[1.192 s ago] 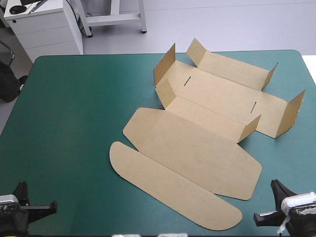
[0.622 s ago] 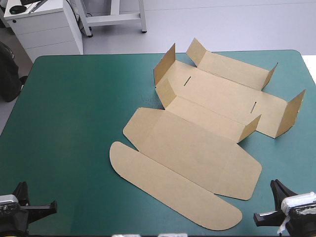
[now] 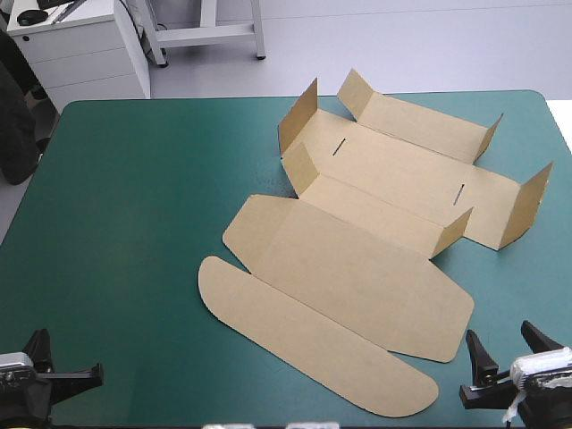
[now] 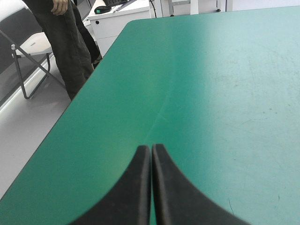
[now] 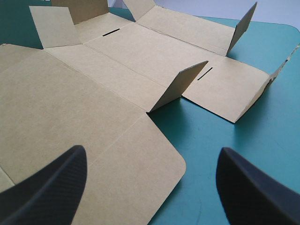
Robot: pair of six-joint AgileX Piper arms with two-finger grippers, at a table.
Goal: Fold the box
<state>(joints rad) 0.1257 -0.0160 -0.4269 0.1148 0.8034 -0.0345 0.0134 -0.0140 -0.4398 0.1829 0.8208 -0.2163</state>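
Note:
The brown box (image 3: 357, 241) lies unfolded on the teal-green cover (image 3: 134, 197), right of the middle. Its long rounded lid panels lie flat toward the near edge, and several short side flaps stand up at the far part. My right gripper (image 3: 503, 340) is open at the near right corner, just off the lid's rounded corner and holding nothing. In the right wrist view the box (image 5: 117, 70) spreads ahead of the right gripper (image 5: 152, 152), whose black fingers (image 5: 56, 183) stand wide apart. My left gripper (image 3: 37, 338) sits shut and empty at the near left corner, far from the box. In its own view the left gripper (image 4: 151, 147) is closed into one arch over bare cover (image 4: 211, 70).
A white drawer cabinet (image 3: 80, 49) stands on the floor beyond the table's far left corner. The table's left edge (image 4: 70, 108) runs close beside my left gripper. Open cover stretches across the table's left half.
My right gripper has opened: earlier its fingers met in one point, and now they stand apart. The box and the left arm have not moved.

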